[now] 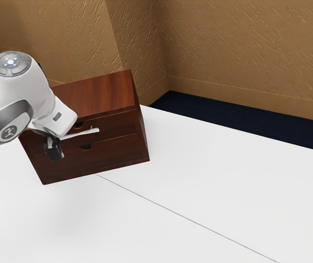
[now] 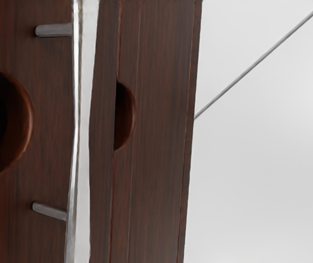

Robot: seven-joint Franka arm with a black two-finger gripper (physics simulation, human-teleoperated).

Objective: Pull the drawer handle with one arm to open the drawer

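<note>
Gripper (image 1: 54, 149) was seen just beside the drawer handle (image 1: 83, 133) (grip state could not be told). Approach step was judged; handle must be enclosed, then pulled.

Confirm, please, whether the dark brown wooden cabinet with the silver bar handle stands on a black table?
Not quite: the table is white, not black, as the exterior view shows. The dark brown wooden cabinet with the silver bar handle does stand on it.
</note>
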